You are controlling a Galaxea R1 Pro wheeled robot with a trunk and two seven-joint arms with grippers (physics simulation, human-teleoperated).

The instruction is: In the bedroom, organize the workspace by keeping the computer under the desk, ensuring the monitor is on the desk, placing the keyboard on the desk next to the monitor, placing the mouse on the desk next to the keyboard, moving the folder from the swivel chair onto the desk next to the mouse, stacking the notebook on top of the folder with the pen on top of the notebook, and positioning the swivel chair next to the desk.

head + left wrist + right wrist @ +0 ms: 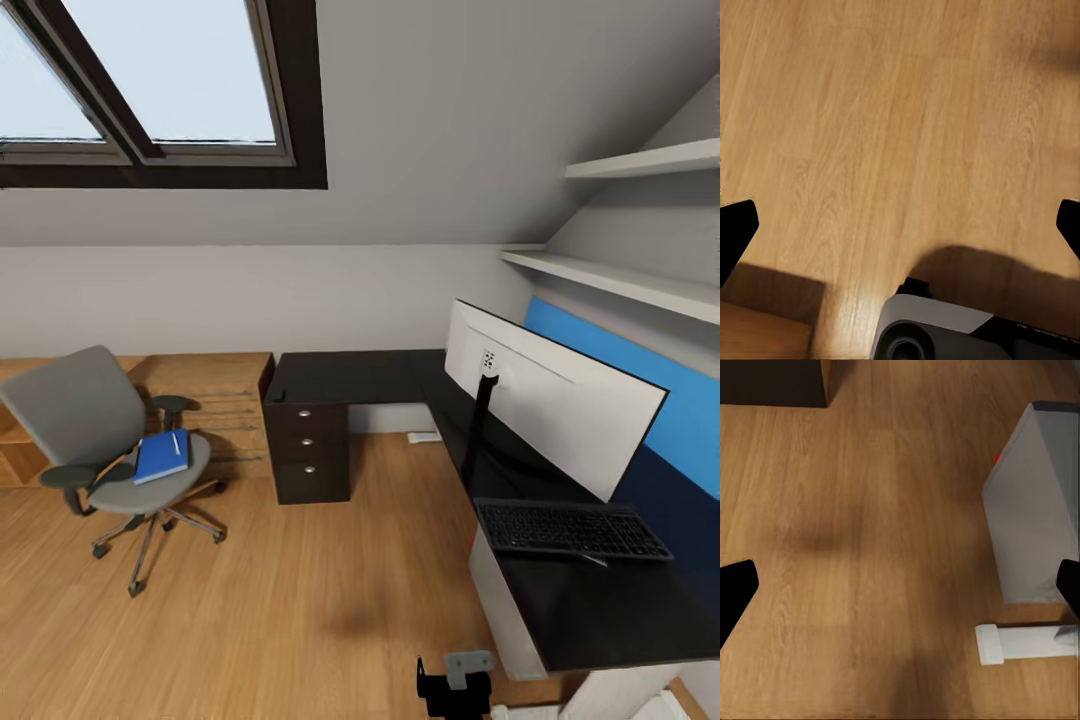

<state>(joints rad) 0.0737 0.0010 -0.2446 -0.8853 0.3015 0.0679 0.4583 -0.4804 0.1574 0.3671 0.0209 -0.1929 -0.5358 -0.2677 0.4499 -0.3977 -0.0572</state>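
While both grippers, left (900,225) and right (900,585), are held spread wide over bare floor (300,600), the folder (161,456) is seen on the swivel chair (90,430) at left-centre, well apart from them.

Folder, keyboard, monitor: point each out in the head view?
folder (160,456): head view, middle of its blue cover, lying on the swivel chair seat.
keyboard (570,528): head view, centre of the key field, on the desk.
monitor (555,398): head view, middle of its white back panel.
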